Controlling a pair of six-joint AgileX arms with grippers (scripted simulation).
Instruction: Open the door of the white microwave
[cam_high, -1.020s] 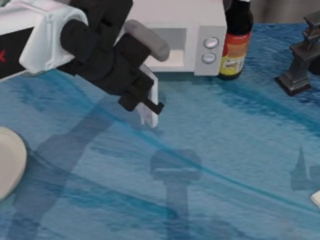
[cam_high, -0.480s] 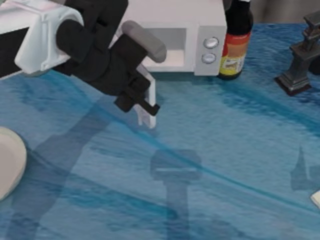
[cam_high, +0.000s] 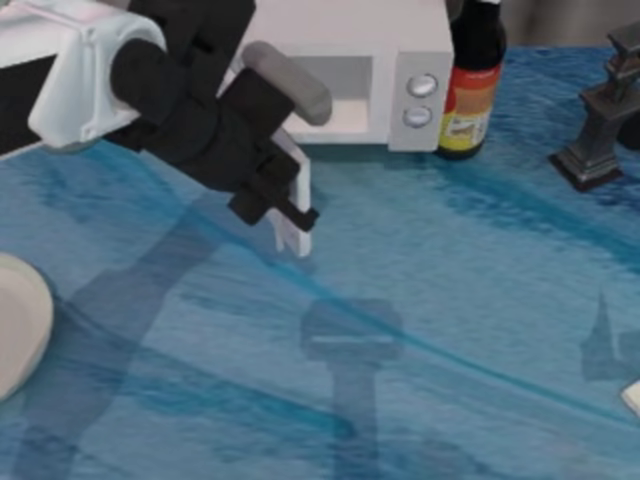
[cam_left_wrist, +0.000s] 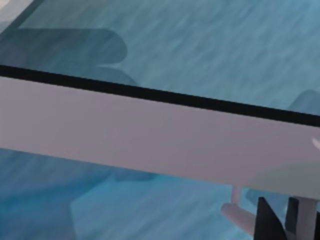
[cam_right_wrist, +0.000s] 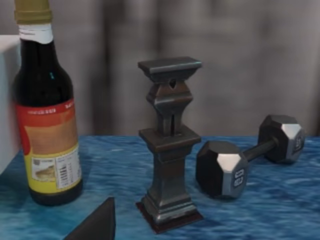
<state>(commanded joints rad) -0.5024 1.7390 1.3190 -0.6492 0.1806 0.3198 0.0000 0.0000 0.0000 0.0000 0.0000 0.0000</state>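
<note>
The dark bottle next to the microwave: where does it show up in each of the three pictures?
Top view: the bottle stands at the upper edge, right of centre, touching or nearly touching the microwave.
Left wrist view: not in it.
Right wrist view: the bottle fills the left side, beside the microwave's white wall.
Shared landmark: the dark metal stand.

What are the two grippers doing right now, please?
Left gripper: at the edge of the swung-open door; cannot tell if closed.
Right gripper: a fingertip in view, touching nothing.
</note>
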